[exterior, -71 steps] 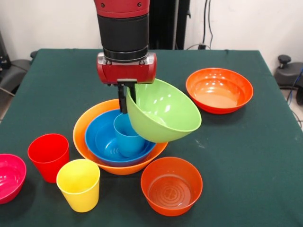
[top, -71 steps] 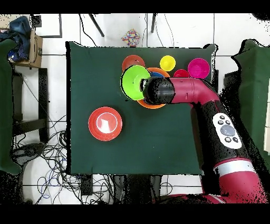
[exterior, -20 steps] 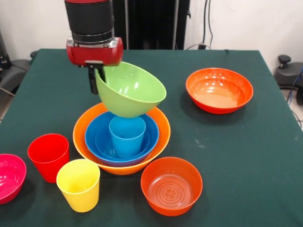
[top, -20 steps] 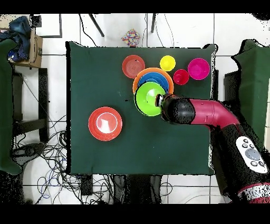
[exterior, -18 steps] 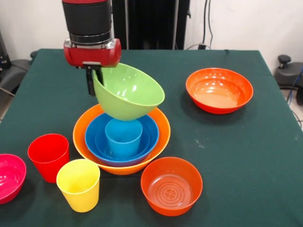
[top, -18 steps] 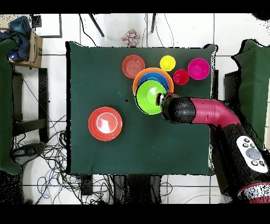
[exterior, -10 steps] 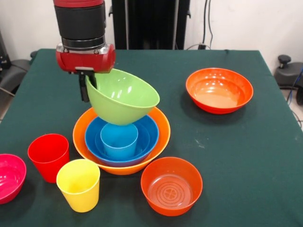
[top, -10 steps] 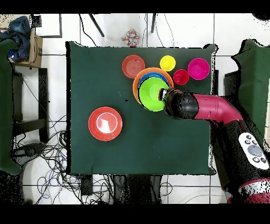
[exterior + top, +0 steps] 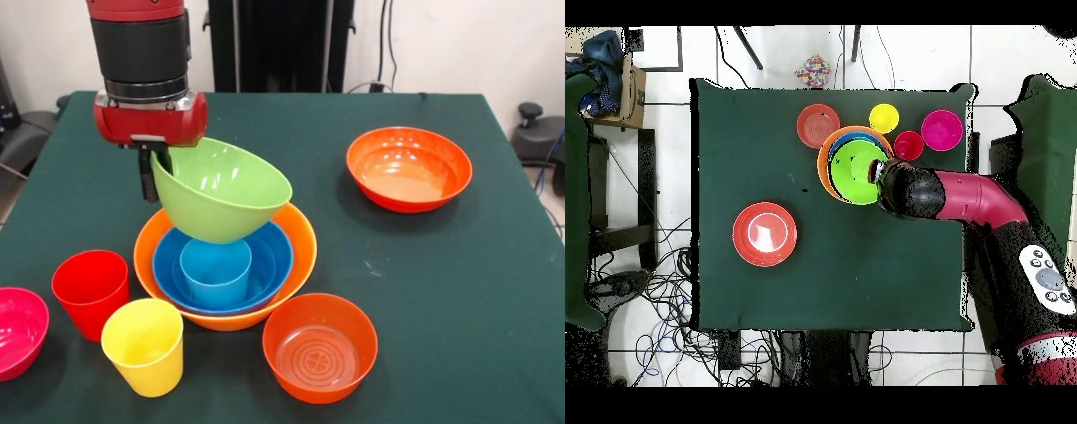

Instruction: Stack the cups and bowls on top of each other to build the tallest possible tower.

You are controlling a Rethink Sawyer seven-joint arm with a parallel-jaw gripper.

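The gripper (image 9: 152, 168) has the green bowl (image 9: 221, 190) pinched by its rim, tilted, just above the light blue cup (image 9: 214, 270) nested in the blue bowl (image 9: 265, 261) and orange bowl (image 9: 296, 252), with the red cup (image 9: 90, 292) and yellow cup (image 9: 143, 345) beside.

A dark green cloth-covered surface (image 9: 441, 291) is set before a plain white wall (image 9: 459, 44), with a black upright panel (image 9: 282, 44) behind it. White floor tiles (image 9: 765, 60) and tangled black cables (image 9: 655, 300) are seen from overhead, beside a cardboard box (image 9: 633, 90).
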